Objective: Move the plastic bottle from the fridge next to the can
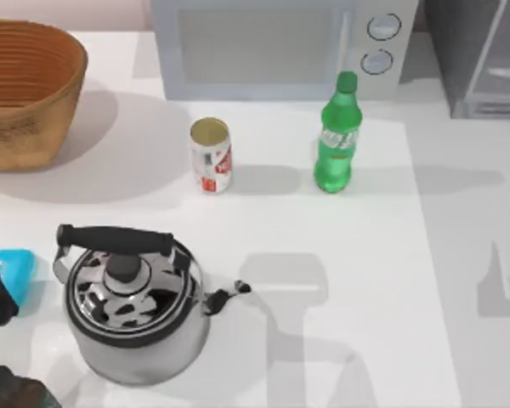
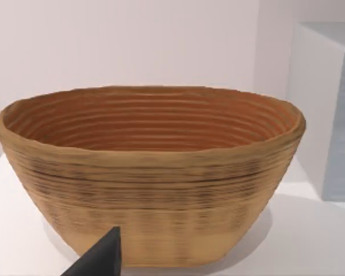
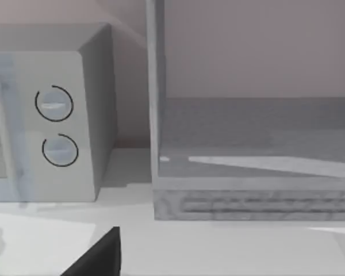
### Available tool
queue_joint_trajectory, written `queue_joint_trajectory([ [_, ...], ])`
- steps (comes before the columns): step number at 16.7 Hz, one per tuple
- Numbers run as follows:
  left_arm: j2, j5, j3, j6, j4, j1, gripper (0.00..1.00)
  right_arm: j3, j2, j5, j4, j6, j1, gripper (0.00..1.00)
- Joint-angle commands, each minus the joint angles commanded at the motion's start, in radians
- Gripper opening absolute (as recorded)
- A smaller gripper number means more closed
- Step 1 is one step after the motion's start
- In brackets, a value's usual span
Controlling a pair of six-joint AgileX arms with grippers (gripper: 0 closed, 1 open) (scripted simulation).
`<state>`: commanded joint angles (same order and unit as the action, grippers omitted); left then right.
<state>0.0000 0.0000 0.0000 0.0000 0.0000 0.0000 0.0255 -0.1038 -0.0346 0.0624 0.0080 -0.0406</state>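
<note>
White tabletop (image 1: 340, 340) carries everything, with a pale wall behind it. At its back edge stands a light grey microwave (image 1: 272, 47) with two round knobs, and at the back right corner the fridge (image 1: 480, 55), a dark grey cabinet with a framed pale panel. The right wrist view looks straight at the fridge (image 3: 253, 149), whose inside is a bare grey shelf above a ribbed base, with the microwave (image 3: 46, 115) just beside it.

The plastic bottle (image 1: 337, 136) stands upright on the table, out in front of the microwave's knob end and well clear of the fridge. It is slim and translucent green, with a green screw cap and a pale label band round its middle. The can (image 1: 212, 156) stands upright near it, toward the left, with a bare gap between the two; it is white with red markings, has a dull gold top, and is shorter than the bottle.

A woven basket (image 1: 25, 89) sits at the back left corner, and the left wrist view faces that basket (image 2: 152, 172). A shiny kettle (image 1: 134, 306) with a black handle stands near the front left, a blue object (image 1: 15, 270) lies at the left edge, and a dark brown bottle (image 1: 13, 389) shows at the front left corner.

Whether either pincer is apart or together, I cannot tell: each wrist view gives just a dark tip at its edge.
</note>
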Motion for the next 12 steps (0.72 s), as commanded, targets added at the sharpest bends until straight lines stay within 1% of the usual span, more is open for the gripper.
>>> queue_joint_trajectory([
  [3, 0.000, 0.000, 0.000, 0.000, 0.000, 0.000, 1.00, -0.023, 0.094, 0.031, -0.056, -0.007, 0.037, 1.00],
  [10, 0.000, 0.000, 0.000, 0.000, 0.000, 0.000, 1.00, -0.021, 0.102, 0.033, -0.062, -0.007, 0.038, 1.00],
  [12, 0.000, 0.000, 0.000, 0.000, 0.000, 0.000, 1.00, 0.001, 0.128, 0.035, -0.095, -0.008, 0.036, 1.00],
])
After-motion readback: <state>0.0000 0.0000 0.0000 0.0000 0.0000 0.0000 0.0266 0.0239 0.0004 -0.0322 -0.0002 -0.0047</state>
